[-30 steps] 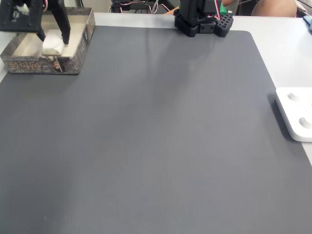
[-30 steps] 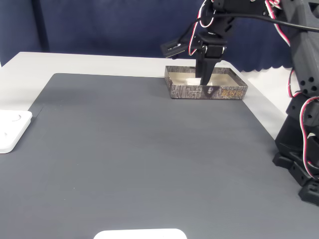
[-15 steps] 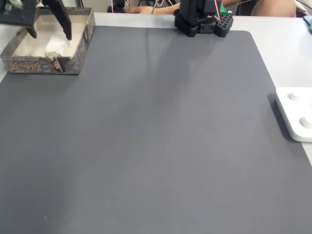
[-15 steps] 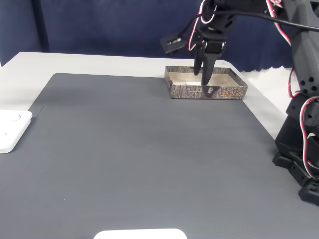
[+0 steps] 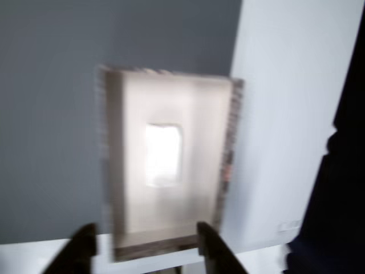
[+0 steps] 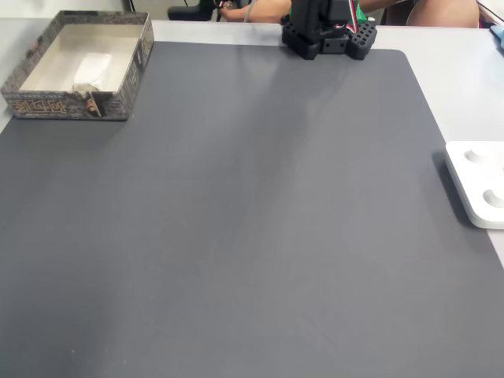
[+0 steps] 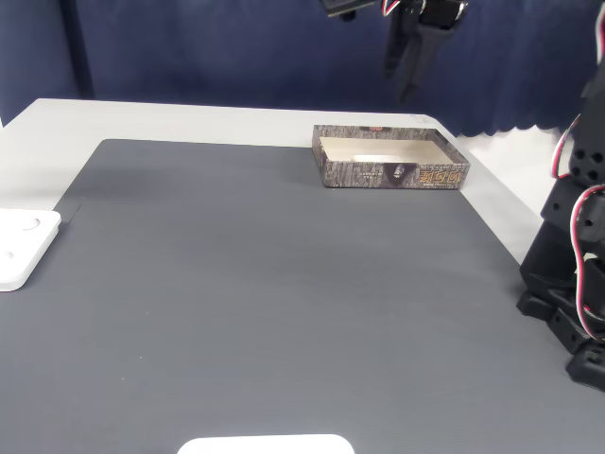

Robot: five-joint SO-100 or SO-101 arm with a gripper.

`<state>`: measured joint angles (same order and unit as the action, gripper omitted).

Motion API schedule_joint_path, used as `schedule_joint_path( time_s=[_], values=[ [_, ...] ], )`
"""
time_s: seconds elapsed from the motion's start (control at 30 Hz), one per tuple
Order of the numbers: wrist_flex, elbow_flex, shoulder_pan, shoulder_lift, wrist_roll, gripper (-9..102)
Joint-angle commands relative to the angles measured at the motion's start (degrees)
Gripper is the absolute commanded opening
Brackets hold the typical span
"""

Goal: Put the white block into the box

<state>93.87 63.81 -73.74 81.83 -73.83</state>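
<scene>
Other view, looking down past my fingertips: the white block [image 5: 163, 154] lies flat on the cream floor of the box [image 5: 225, 171], roughly central, clear of all four walls as far as the blur allows; my end effector [image 5: 145, 242] shows as two dark fingertips at the bottom edge, set wide apart with nothing between them; jaws spread, holding nothing.

Fixed view from above: box [image 6: 55, 104] sits at the upper left corner of the dark mat [image 6: 252, 220]; white block [image 6: 92, 68] inside it, a little toward the wall nearest the mat's middle, not touching the rim that I can see; a white plastic device [image 6: 479, 183] with round recesses rests at the right edge, partly off the mat, well apart from the box.

Fixed view from the side: my end effector [image 7: 406, 76] hangs high above the box [image 7: 392, 174], fingers pointing down, empty; a pale sliver of the white block [image 7: 364, 157] shows low inside; counter [image 7: 189, 118] around the mat is pale.

Judgement: placement looks complete; block is in the box and released; nothing left but, presumably, taking the arm to rest; no sign the block needs re-seating.
</scene>
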Motion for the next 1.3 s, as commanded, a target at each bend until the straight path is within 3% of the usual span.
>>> schedule_joint_path(
  time_s=[0.0, 0.1, 0.5, 0.77, 0.97, 1.27],
  values=[
    [0.9, 6.9, 6.1, 13.7, 11.8, 8],
    [1.3, 14.1, 12.1, 21.2, 25.5, -1],
    [-0.5, 39.4, 44.4, 44.4, 65.0, -2],
    [-0.8, 54.4, 62.3, 56.2, 76.6, -2],
    [-6.5, 69.0, 73.1, 68.4, 83.9, -2],
    [-10.1, 89.5, 75.9, 93.2, 85.6, -2]
  ],
)
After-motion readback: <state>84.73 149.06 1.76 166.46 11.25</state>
